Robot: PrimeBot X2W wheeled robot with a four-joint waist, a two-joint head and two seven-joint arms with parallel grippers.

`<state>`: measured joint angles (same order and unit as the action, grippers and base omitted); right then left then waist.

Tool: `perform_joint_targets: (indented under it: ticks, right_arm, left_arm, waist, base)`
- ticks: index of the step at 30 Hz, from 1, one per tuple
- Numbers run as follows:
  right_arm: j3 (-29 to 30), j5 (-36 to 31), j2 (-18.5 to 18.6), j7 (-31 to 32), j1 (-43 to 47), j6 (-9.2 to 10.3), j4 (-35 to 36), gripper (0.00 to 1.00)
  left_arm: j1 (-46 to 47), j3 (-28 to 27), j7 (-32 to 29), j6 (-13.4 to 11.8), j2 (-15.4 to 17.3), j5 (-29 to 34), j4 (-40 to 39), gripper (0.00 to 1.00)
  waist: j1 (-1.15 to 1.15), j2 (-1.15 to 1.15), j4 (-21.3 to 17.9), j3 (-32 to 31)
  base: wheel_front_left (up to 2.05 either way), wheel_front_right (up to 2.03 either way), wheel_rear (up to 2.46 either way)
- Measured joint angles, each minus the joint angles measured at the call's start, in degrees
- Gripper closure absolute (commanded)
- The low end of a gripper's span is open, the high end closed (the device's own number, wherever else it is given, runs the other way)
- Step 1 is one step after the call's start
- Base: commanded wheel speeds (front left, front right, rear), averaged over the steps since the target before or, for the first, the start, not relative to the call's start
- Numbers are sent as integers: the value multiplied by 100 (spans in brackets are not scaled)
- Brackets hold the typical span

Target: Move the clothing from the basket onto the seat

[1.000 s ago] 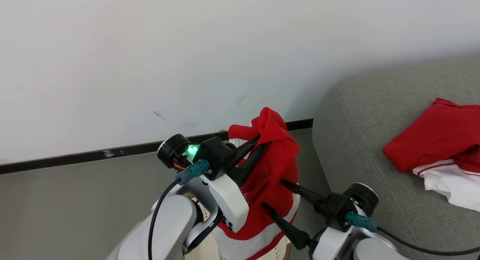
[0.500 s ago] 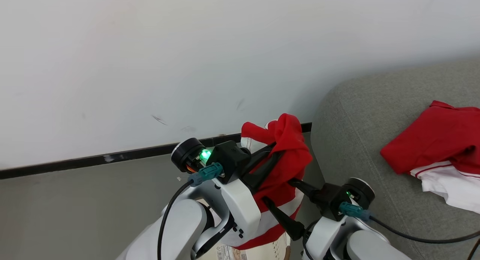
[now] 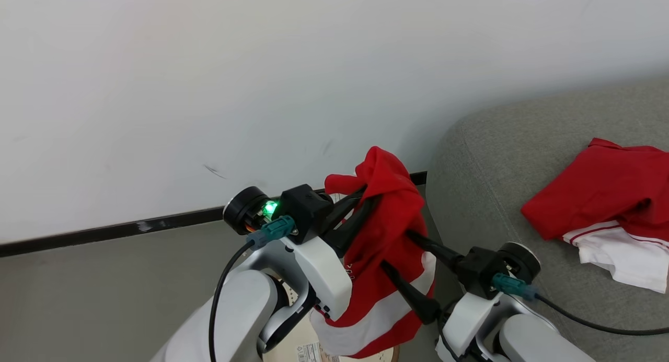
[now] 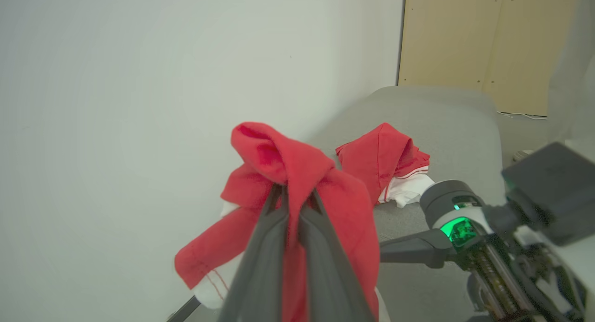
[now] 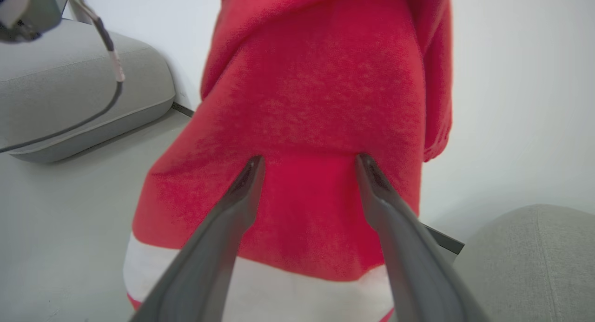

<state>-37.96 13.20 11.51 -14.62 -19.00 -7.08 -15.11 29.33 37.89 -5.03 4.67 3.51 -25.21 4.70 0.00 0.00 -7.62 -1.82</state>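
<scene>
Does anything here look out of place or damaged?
Nothing damaged. The held garment hangs bunched from the shut left gripper; the other garment lies crumpled on the sofa. The wall bears small dark scuffs.

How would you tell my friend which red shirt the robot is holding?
Find the big grey sofa by the white wall. Just off its left end, a red garment with a white stripe hangs from the left claw, pinched shut on it. Unlike the red clothes lying on the sofa, it dangles in the air.
</scene>
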Motion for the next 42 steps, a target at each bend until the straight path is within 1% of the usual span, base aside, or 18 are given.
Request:
perform_joint_targets:
  ticks: [5,12,20,28,37,42]
  right_arm:
    - [290,-8,87,0,112,0,200,0]
    - [878,-56,208,0,449,0,479,0]
    - [1503,-222,278,0,848,0,862,0]
    - [2175,-357,291,0,1316,0,1199,0]
    - [2595,-509,266,0,1750,0,1511,0]
    - [2751,-527,230,0,1917,0,1661,0]
  left_arm:
    - [-30,-125,7,-73,52,-40,42,100]
    - [-93,-286,36,-185,179,-44,132,100]
    - [-221,-434,104,-254,258,-100,218,100]
    - [-335,-603,166,-379,374,-111,354,100]
    - [-416,-764,277,-501,441,-145,461,100]
    - [-418,-829,307,-513,458,-153,520,100]
  waist:
    - [0,0,-77,-12]
    - [0,0,-192,-33]
    - [0,0,-318,-46]
    - [0,0,-427,-30]
    - [0,0,-475,19]
    - [0,0,-483,55]
  base:
    - [0,0,0]
    - [0,0,0]
    - [0,0,0]
    - [0,0,0]
    - [0,0,0]
    - [0,0,0]
